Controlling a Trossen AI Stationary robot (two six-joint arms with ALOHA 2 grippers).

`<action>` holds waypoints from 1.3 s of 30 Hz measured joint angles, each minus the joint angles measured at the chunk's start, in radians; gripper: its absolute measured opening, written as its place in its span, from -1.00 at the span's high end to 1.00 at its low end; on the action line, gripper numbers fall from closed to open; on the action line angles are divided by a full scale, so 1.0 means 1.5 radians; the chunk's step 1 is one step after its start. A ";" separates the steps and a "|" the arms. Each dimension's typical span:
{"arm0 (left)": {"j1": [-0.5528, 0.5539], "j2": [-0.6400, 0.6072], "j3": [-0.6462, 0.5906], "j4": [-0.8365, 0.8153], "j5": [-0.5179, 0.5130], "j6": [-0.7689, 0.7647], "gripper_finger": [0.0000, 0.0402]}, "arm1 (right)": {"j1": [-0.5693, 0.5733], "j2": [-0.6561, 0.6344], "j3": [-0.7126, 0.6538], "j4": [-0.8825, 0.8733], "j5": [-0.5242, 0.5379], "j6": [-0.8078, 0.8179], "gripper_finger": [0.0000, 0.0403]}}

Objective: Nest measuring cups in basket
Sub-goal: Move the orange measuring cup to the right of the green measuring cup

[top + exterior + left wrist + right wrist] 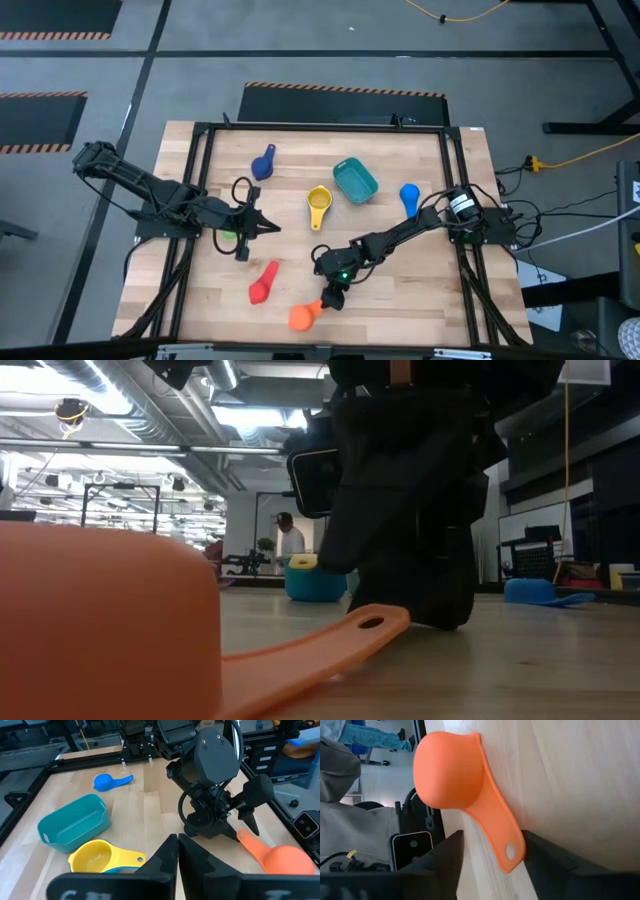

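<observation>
High view shows a pale wooden table (pixel 420 290) on grey floor, teal basket (pixel 355 180) near its far edge, the right gripper (pixel 331 297) spread astride the orange cup's (pixel 303 317) handle at the near edge, left gripper (pixel 272 228) pressed together mid-table.

orange cup (pixel 100 625) bowl cut off at nine o'clock in the low view; green cup (pixel 229 236) mostly hidden under the left gripper (pixel 270 228).
</observation>
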 joint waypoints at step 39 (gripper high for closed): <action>0.000 -0.007 -0.001 -0.021 0.000 0.001 0.99 | 0.001 -0.009 -0.003 0.003 0.009 -0.018 0.98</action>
